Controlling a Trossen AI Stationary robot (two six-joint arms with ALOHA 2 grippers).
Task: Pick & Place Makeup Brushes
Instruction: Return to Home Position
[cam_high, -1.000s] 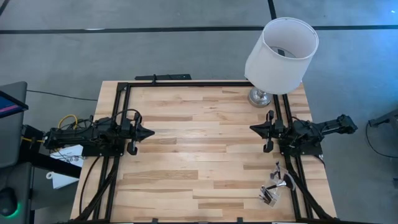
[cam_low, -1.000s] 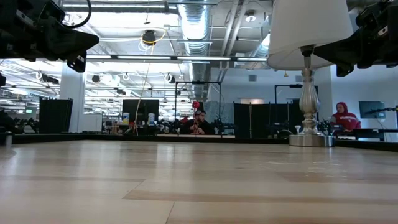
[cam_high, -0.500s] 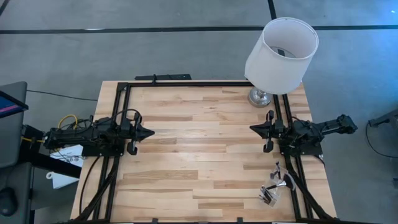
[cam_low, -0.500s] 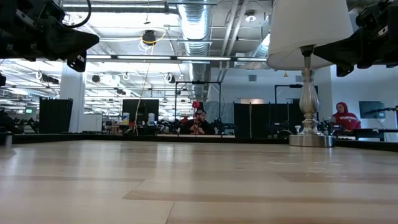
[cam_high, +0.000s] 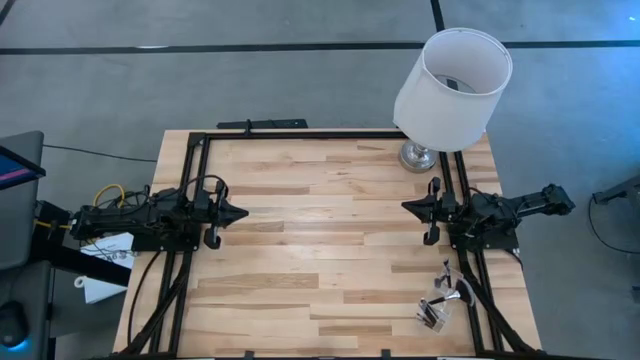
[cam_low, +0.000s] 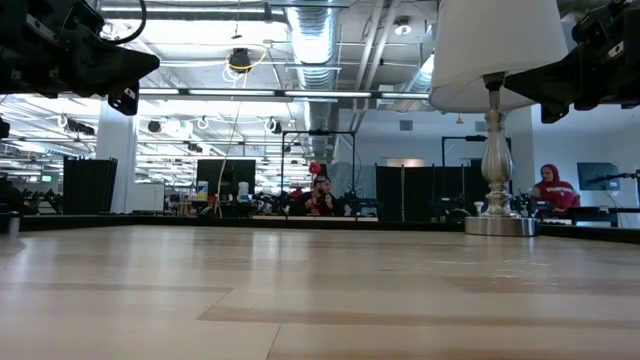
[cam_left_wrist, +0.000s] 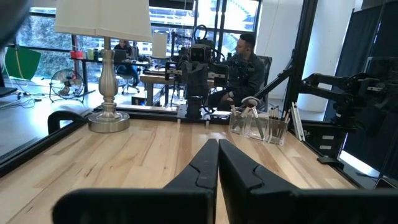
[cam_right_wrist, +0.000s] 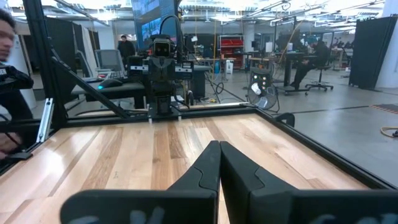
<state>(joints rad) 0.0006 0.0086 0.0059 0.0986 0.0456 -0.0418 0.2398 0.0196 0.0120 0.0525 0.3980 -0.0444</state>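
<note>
The makeup brushes (cam_high: 441, 300) stand in a clear holder at the table's near right corner; the left wrist view shows the brushes (cam_left_wrist: 256, 114) sticking up out of that holder (cam_left_wrist: 258, 127). My left gripper (cam_high: 241, 212) hovers shut over the table's left side, pointing right. My right gripper (cam_high: 407, 207) hovers shut over the right side, pointing left, farther from the near edge than the brushes. In the wrist views, the left gripper (cam_left_wrist: 217, 148) and the right gripper (cam_right_wrist: 219, 149) each show the two fingers pressed together with nothing between them.
A lamp with a white shade (cam_high: 453, 75) stands on a silver base (cam_high: 418, 155) at the far right corner. A black frame (cam_high: 300, 134) runs along the table's edges. Bare wood (cam_high: 320, 230) lies between the two grippers. People sit in the room beyond the table.
</note>
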